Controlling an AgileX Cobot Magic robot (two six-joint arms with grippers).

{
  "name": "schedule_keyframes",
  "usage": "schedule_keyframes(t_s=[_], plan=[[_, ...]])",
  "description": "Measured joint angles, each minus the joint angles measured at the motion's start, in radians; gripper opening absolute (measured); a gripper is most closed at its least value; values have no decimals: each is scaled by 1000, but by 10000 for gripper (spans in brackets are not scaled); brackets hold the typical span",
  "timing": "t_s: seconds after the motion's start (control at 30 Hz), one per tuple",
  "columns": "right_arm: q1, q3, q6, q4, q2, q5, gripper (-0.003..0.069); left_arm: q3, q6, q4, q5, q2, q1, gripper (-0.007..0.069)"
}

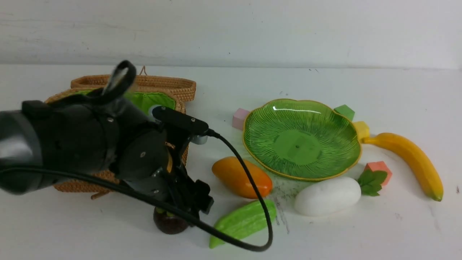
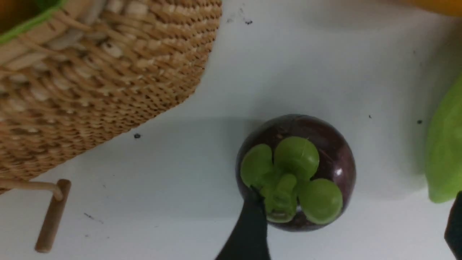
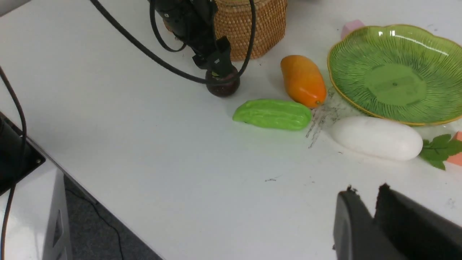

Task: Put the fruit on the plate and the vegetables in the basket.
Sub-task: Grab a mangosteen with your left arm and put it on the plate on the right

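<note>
I am looking at the left pincer hanging straight over the mangosteen, which is sitting upright on the white table, green cap up. Its 2 fingers are standing wide apart. 1 finger is still above the rim of the cap, and the other is showing only at the edge of the left wrist view, well clear of the fruit. Nothing is being gripped.

The basket is sitting just beside this pincer, with the gourd lying near its free finger. The mango is lying just beyond the gourd. The plate and banana are lying well apart from it, toward my right arm.

The right pincer is hovering above bare table with its fingers almost together, only a slit showing and nothing between them. The radish is lying nearest ahead of it, just short of the plate.
</note>
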Motion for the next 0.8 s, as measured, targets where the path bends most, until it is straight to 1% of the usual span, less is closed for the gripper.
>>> schedule_keyframes(t_s=[0.23,0.43,0.67,0.8], plan=[[0,1,3,22,0,7,107,0,0,50,-40,111,5,619],[0,1,3,25,0,7,109,0,0,53,-50,169,5,600],[0,1,3,28,0,7,109,0,0,55,-44,173,5,493],[0,1,3,28,0,5,108,-2,0,42,-9,171,5,479]])
